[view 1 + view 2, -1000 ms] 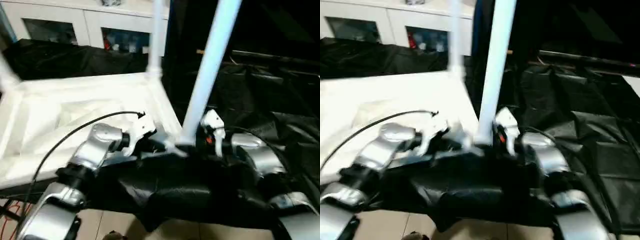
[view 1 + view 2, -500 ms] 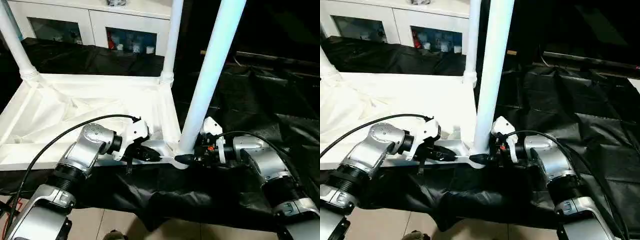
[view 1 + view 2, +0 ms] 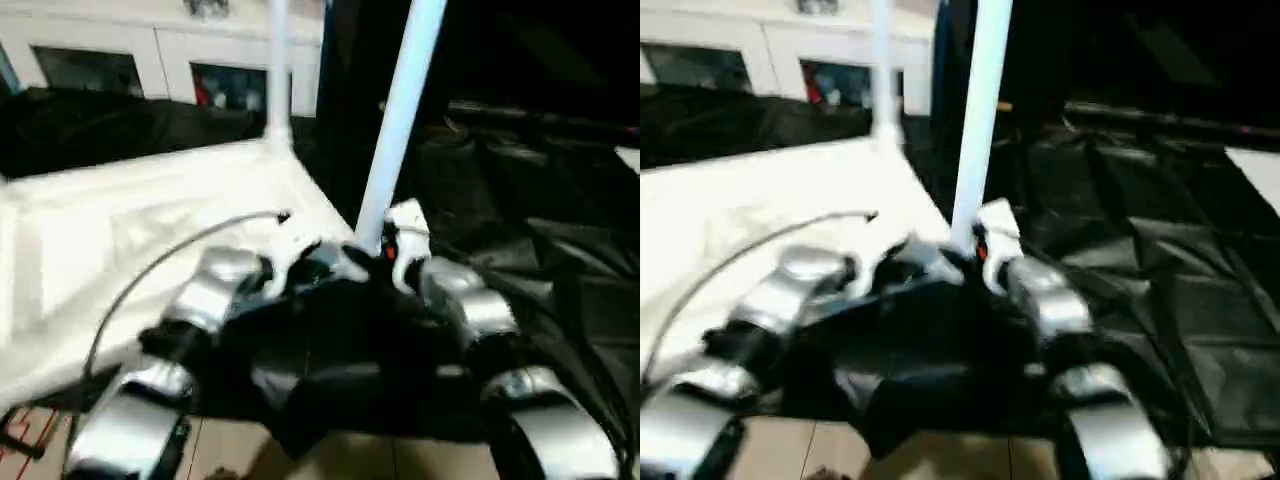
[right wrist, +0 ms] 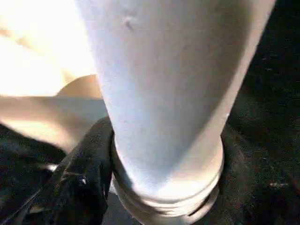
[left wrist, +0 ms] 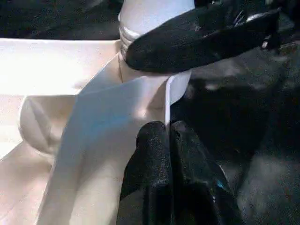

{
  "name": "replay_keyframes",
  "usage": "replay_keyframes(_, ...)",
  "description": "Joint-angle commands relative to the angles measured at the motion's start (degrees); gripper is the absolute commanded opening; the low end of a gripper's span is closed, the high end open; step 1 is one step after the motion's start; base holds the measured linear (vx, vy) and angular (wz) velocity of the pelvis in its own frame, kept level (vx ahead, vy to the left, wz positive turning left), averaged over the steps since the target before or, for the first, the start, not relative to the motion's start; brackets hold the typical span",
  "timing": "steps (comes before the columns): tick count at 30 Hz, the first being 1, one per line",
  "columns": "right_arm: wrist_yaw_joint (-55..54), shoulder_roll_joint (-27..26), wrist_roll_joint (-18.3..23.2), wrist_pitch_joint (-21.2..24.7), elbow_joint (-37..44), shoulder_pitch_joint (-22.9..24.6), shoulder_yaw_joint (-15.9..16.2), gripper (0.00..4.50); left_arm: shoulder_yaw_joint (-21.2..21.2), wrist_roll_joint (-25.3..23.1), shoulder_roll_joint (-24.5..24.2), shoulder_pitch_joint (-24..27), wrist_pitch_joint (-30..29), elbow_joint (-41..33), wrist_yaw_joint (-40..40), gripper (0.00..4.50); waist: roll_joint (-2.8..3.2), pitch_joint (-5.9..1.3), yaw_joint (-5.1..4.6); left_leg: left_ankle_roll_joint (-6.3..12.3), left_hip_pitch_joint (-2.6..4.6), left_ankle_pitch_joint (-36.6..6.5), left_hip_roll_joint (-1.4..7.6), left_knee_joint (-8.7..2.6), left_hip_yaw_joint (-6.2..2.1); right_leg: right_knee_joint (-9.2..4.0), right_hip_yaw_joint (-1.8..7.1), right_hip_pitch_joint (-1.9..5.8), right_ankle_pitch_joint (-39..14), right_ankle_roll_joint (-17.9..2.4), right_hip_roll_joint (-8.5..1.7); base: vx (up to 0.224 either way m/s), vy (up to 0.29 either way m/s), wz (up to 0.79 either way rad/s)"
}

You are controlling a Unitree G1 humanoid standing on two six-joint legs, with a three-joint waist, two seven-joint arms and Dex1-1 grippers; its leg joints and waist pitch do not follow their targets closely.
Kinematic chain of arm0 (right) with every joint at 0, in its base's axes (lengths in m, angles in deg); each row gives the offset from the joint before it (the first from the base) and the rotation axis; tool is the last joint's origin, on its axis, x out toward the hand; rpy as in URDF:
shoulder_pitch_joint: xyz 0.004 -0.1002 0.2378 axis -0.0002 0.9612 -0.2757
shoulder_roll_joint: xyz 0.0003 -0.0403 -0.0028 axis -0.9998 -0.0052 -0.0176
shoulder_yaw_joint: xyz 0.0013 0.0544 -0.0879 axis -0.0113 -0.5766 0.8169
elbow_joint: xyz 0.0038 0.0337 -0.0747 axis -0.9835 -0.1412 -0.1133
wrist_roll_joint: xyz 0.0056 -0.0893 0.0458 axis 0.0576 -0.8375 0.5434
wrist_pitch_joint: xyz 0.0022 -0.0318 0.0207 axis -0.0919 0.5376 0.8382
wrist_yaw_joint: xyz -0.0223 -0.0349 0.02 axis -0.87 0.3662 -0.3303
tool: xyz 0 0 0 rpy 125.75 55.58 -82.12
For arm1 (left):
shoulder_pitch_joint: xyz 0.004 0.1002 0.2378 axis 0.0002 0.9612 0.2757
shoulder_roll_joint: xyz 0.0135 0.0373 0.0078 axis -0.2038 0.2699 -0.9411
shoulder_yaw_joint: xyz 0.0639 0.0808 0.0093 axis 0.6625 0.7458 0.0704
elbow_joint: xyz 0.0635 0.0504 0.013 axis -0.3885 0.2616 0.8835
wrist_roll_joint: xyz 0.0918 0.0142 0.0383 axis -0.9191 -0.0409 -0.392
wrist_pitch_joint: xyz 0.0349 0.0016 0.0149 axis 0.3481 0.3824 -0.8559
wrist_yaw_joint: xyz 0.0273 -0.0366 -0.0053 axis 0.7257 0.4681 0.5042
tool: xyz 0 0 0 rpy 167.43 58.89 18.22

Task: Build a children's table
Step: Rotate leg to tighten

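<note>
1. The white table top [image 3: 120, 230] lies upside down at nine o'clock on the black-draped surface [image 3: 560, 250]; a white cabinet [image 3: 150, 70] stands at eleven.
2. The left gripper [image 5: 166, 136] is closed, pinching the top's thin corner rim.
3. The right gripper [image 3: 385, 250] clasps the base of the near leg [image 3: 400, 110], upright at twelve.
4. Both forearms now sit closer together than half a second ago.

The right claw [image 5: 201, 37] has closed around the leg [image 3: 395, 130].
</note>
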Motion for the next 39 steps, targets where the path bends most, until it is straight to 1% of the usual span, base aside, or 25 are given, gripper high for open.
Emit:
replay_keyframes(1,-0.5,-4.3,-3.1,-0.9,-4.4,0.5,4.3,2.76,1.2,1.0,4.8,-2.6,1.2,-1.1,-1.7,0.00,0.28,-3.55,0.02,-1.82,1.10,-18.0,0.83,-4.15,-0.22,-4.69,1.06,1.63,-15.8,-10.6,-2.69,0.000,0.000,0.00)
replay_keyframes(2,0.1,-4.9,-3.5,-3.0,-5.9,-0.3,4.6,3.31,2.0,1.0,5.6,-1.9,1.2,-2.2,-0.8,0.00,0.34,-3.60,0.13,-1.48,1.08,-17.4,0.81,-4.08,-0.17,-4.70,1.09,1.70,-15.3,-10.5,-2.72,0.000,0.000,0.00)
replay_keyframes(3,0.1,-4.9,-3.5,-3.0,-5.9,-0.3,4.6,3.45,2.0,1.0,5.6,-1.9,1.2,-2.2,-0.8,0.00,0.31,-3.62,0.12,-1.29,1.01,-17.1,0.82,-4.09,-0.17,-4.65,1.08,1.78,-14.7,-10.6,-2.69,0.000,0.000,0.00)
replay_keyframes(5,3.1,-5.0,-1.9,-2.7,-7.0,-1.4,3.0,3.45,2.4,1.1,5.6,-1.3,1.1,-3.1,0.3,0.00,0.36,-3.63,0.12,-0.47,0.96,-16.0,0.80,-4.09,-0.10,-4.39,1.04,1.96,-12.1,-11.3,-2.48,0.000,0.000,0.00)
replay_keyframes(8,7.1,-3.4,-1.6,-3.8,-5.7,-1.4,3.7,3.66,2.5,1.3,4.2,-1.1,1.3,-3.2,1.3,0.00,0.42,-3.67,0.20,0.03,0.94,-15.5,0.84,-4.07,-0.08,-4.25,1.00,2.12,-10.2,-11.7,-2.42,0.000,0.000,0.00)
replay_keyframes(9,7.9,-3.0,-1.6,-4.1,-5.3,-1.2,4.0,3.87,2.5,1.3,3.9,-1.1,1.4,-3.1,1.6,0.00,0.50,-3.70,0.25,0.34,0.96,-15.1,0.84,-3.99,-0.02,-4.18,1.02,2.15,-9.3,-12.0,-2.41,0.000,0.000,0.00)
replay_keyframes(12,15.3,-0.3,-1.8,-6.1,-3.9,-0.3,5.7,3.87,2.6,1.9,2.2,-0.6,2.4,-4.0,5.2,0.00,0.39,-3.74,0.33,1.16,0.75,-14.3,0.86,-3.90,-0.01,-4.08,0.95,2.40,-8.0,-12.7,-2.51,0.000,0.000,0.00)
replay_keyframes(16,23.6,2.8,0.2,-6.8,-0.4,1.4,5.8,3.87,3.2,2.8,-0.2,0.5,3.3,-5.8,10.6,0.00,0.46,-3.75,0.45,1.80,0.79,-13.5,1.00,-3.86,0.01,-3.91,0.96,2.46,-6.6,-13.5,-2.55,0.000,0.000,0.00)
replay_keyframes(19,31.4,5.6,1.9,-4.5,3.6,2.9,6.5,3.87,3.6,3.7,-2.3,1.4,3.8,-7.5,14.7,0.00,0.45,-3.81,0.47,2.79,0.83,-12.8,1.06,-3.72,0.08,-3.73,0.93,2.55,-4.7,-14.6,-2.48,0.000,0.000,0.00)
replay_keyframes(20,34.7,6.8,2.5,-3.2,5.4,3.7,7.1,3.87,3.7,4.1,-3.0,1.7,3.8,-8.2,16.4,0.00,0.67,-3.79,0.66,3.01,1.03,-13.1,1.12,-3.70,0.10,-3.76,0.91,2.52,-4.7,-14.9,-2.46,0.000,0.000,0.00)
replay_keyframes(22,40.5,9.4,3.2,-1.9,8.9,5.4,8.9,3.87,4.0,4.6,-4.5,2.3,4.2,-9.2,19.4,0.00,0.63,-3.63,1.17,3.27,1.02,-13.4,1.25,-3.78,0.16,-3.80,0.85,2.61,-5.4,-14.6,-2.33,0.000,0.000,0.00)
replay_keyframes(23,41.8,10.0,3.3,-1.7,9.7,5.8,9.3,3.87,4.1,4.6,-4.9,2.5,4.3,-9.4,20.2,0.00,0.64,-3.53,1.51,3.09,0.96,-13.4,1.32,-3.83,0.26,-3.80,0.86,2.51,-6.0,-14.5,-2.32,0.000,0.000,0.00)
replay_keyframes(24,43.2,10.7,3.4,-1.0,10.5,6.3,9.7,3.87,4.3,4.7,-5.5,2.7,4.3,-10.0,21.5,0.00,0.71,-3.55,1.78,2.55,1.21,-14.2,1.42,-3.85,0.32,-3.87,0.87,2.24,-7.3,-14.4,-2.42,0.000,0.000,0.00)
replay_keyframes(25,43.2,10.7,3.4,-1.0,10.5,6.3,9.7,3.87,4.3,4.7,-5.5,2.7,4.3,-10.0,21.5,0.00,0.67,-3.46,1.85,2.28,1.23,-14.8,1.41,-3.91,0.32,-3.95,0.88,2.21,-8.3,-14.4,-2.41,0.000,0.000,0.00)
replay_keyframes(26,45.3,11.8,3.3,0.1,11.9,7.1,10.3,3.87,4.6,5.1,-6.6,3.3,4.1,-10.9,23.4,0.00,0.88,-3.41,1.96,1.57,1.34,-16.0,1.46,-4.03,0.28,-4.07,0.93,2.04,-10.4,-14.1,-2.56,0.000,0.000,0.00)
replay_keyframes(27,46.2,12.4,3.2,0.4,12.5,7.5,10.7,3.87,4.7,5.2,-7.2,3.6,3.9,-11.3,24.4,0.00,0.75,-3.32,2.08,1.13,1.38,-16.9,1.48,-4.13,0.23,-4.26,0.95,2.01,-12.1,-13.6,-2.55,0.000,0.000,0.00)
replay_keyframes(29,46.7,13.0,2.8,0.6,13.1,8.0,11.0,3.87,4.7,5.3,-7.9,3.9,4.0,-11.7,25.2,0.00,0.80,-3.33,2.03,0.64,1.29,-17.3,1.49,-4.24,0.13,-4.29,1.00,1.95,-12.9,-13.1,-2.65,0.000,0.000,0.00)
replay_keyframes(30,46.8,13.0,2.8,0.7,13.1,8.0,11.0,3.87,4.7,5.3,-7.9,3.9,4.0,-11.7,25.2,0.00,0.81,-3.43,1.97,0.46,1.32,-17.1,1.43,-4.22,0.10,-4.22,0.99,1.89,-12.6,-13.1,-2.60,0.000,0.000,0.00)
replay_keyframes(31,46.8,13.1,2.9,1.1,13.5,8.1,11.0,3.63,4.8,5.3,-8.3,4.0,4.0,-11.8,25.5,0.00,0.80,-3.39,1.90,0.37,1.27,-17.1,1.40,-4.26,0.08,-4.25,1.00,1.87,-12.5,-13.1,-2.57,0.000,0.000,0.00)
replay_keyframes(32,47.0,13.2,3.3,2.0,14.5,8.5,11.1,3.63,4.8,5.5,-8.6,4.2,4.0,-12.0,25.9,0.00,0.79,-3.43,1.89,0.25,1.28,-17.0,1.36,-4.24,0.06,-4.23,1.01,1.87,-12.3,-13.1,-2.59,0.000,0.000,0.00)
replay_keyframes(34,47.2,13.3,3.6,3.0,15.8,8.9,11.3,3.56,4.8,5.6,-8.9,4.3,3.9,-12.2,26.3,0.00,0.74,-3.49,1.95,0.42,1.20,-15.9,1.34,-4.20,0.05,-4.07,1.03,2.01,-10.9,-13.1,-2.57,0.000,0.000,0.00)
replay_keyframes(35,47.4,13.2,3.7,3.5,16.4,9.1,11.4,3.37,4.8,5.5,-9.0,4.4,3.9,-12.3,26.5,0.00,0.74,-3.57,1.99,0.62,1.20,-15.1,1.30,-4.12,0.11,-3.95,1.00,2.05,-9.8,-13.3,-2.51,0.000,0.000,0.00)
replay_keyframes(36,47.4,13.2,3.7,3.8,16.6,9.2,11.4,3.37,4.8,5.5,-9.1,4.4,3.9,-12.4,26.6,0.00,0.75,-3.57,1.97,0.72,1.16,-14.8,1.27,-4.08,0.15,-3.90,1.00,2.05,-9.2,-13.4,-2.47,0.000,0.000,0.00)
replay_keyframes(37,47.5,13.0,3.7,4.1,16.9,9.2,11.4,3.16,4.7,5.4,-9.0,4.5,3.8,-12.5,26.4,0.00,0.79,-3.58,2.01,0.77,1.11,-14.3,1.26,-4.06,0.14,-3.82,0.96,2.11,-8.6,-13.6,-2.47,0.000,0.000,0.00)
replay_keyframes(39,47.3,12.7,3.7,4.4,17.1,9.4,11.5,3.06,4.5,5.4,-8.9,4.5,3.8,-12.5,25.9,0.00,0.69,-3.59,1.98,0.79,1.12,-14.2,1.25,-4.03,0.17,-3.81,0.93,2.11,-8.3,-13.8,-2.50,0.000,0.000,0.00)
